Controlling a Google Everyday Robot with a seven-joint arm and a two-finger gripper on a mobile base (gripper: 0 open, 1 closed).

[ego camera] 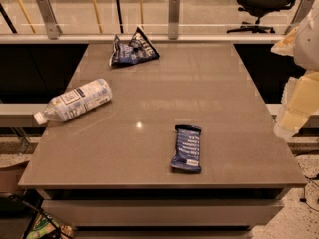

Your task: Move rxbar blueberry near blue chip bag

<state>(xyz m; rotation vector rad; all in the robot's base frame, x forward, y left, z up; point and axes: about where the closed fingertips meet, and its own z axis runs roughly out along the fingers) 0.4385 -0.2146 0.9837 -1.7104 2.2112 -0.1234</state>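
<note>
The rxbar blueberry (187,148) is a small flat dark-blue bar with white text. It lies near the front right of the grey table (164,93). The blue chip bag (132,50) is a wrinkly dark-blue bag with white lettering and lies at the far end of the table, left of centre. My gripper (291,116) shows as a pale, blurred shape at the right edge of the view. It is beyond the table's right side, raised above it and apart from the bar. It holds nothing that I can see.
A clear plastic water bottle (74,102) lies on its side at the table's left edge. A glass railing (173,14) runs behind the table. An office chair (261,4) stands beyond it at the far right.
</note>
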